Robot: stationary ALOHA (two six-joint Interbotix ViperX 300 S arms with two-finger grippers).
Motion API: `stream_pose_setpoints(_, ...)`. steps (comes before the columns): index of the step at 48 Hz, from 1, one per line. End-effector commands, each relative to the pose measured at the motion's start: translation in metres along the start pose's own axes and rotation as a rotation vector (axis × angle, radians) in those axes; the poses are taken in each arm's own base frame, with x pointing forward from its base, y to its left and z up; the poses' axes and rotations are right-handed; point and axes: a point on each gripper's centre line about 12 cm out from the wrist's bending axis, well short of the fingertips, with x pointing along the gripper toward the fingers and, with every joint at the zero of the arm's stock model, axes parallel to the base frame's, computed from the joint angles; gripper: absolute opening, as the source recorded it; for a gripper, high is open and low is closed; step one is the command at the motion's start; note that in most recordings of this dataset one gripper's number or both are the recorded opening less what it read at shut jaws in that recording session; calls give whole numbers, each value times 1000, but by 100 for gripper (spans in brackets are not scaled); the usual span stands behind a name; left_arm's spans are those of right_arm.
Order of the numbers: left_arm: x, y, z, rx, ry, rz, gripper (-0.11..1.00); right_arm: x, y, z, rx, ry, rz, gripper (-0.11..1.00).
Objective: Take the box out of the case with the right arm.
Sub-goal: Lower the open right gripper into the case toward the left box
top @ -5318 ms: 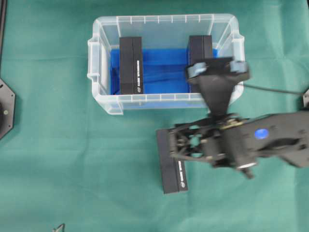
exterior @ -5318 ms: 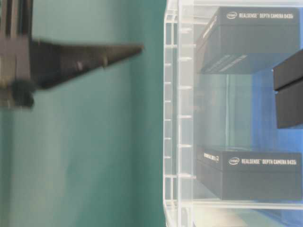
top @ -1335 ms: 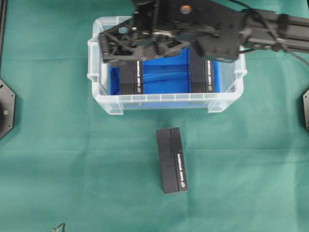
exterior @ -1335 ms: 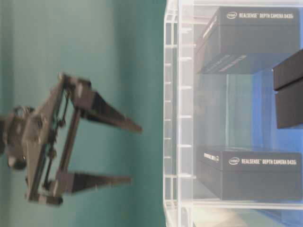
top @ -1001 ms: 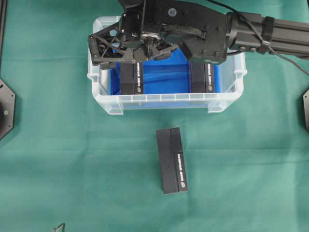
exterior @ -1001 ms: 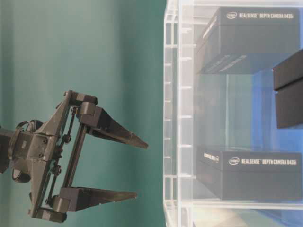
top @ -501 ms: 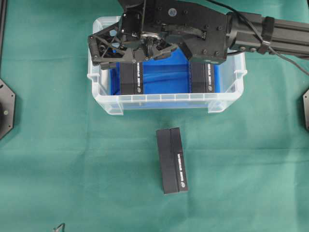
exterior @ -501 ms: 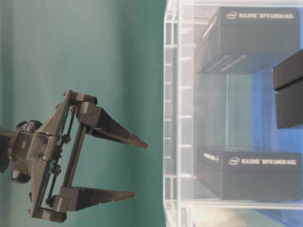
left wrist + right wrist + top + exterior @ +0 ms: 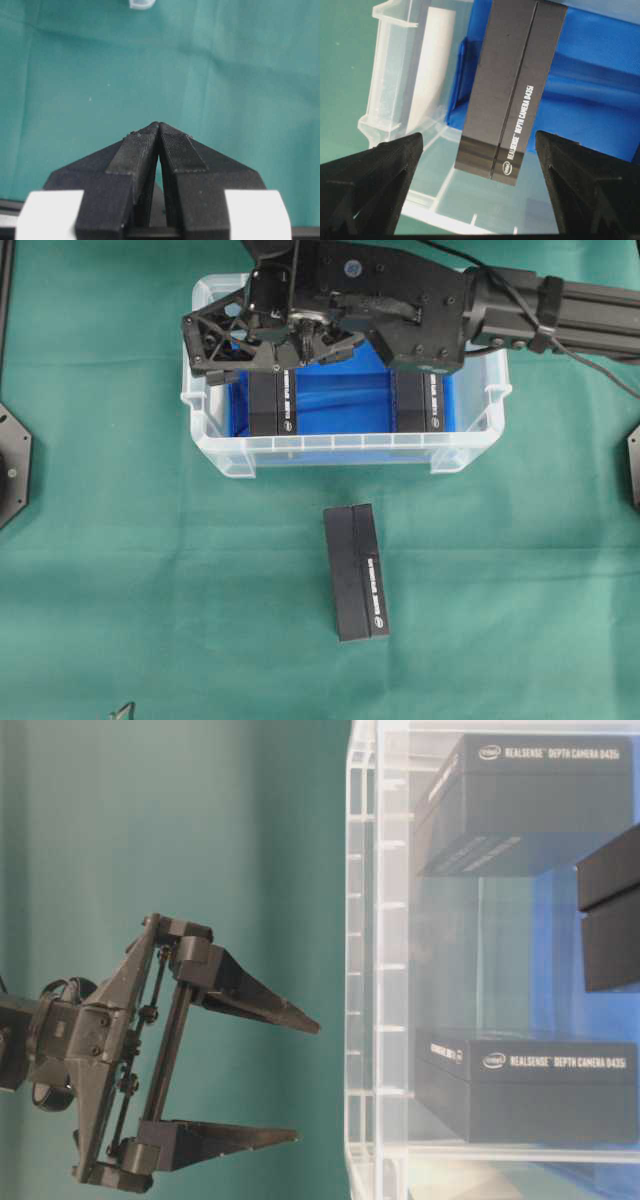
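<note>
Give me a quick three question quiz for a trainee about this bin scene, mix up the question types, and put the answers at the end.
1. True or false: the right gripper has closed on a box.
2. How many black boxes stand inside the case? A) one B) two C) three
3. Fill in: the box on the cloth lies ____ the case.

Key
1. False; its jaws stand wide open above the left box in the case.
2. B; the other is the right box in the case.
3. Outside.

Black box point(image 9: 273, 400) with white lettering, blue-lined clear case point(image 9: 330, 451), green cloth point(image 9: 150, 570).
</note>
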Motion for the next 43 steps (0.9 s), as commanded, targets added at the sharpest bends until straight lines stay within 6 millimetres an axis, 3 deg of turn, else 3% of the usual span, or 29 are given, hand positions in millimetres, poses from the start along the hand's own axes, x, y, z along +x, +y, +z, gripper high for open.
stream_pose_setpoints(1,-3,-1,4,3,-11,-2,0,-18,3,5,6,-13,45,94)
stream_pose_setpoints(43,-3,-1,4,1,-11,-1,0,-15,4,5,27,-20,43,94)
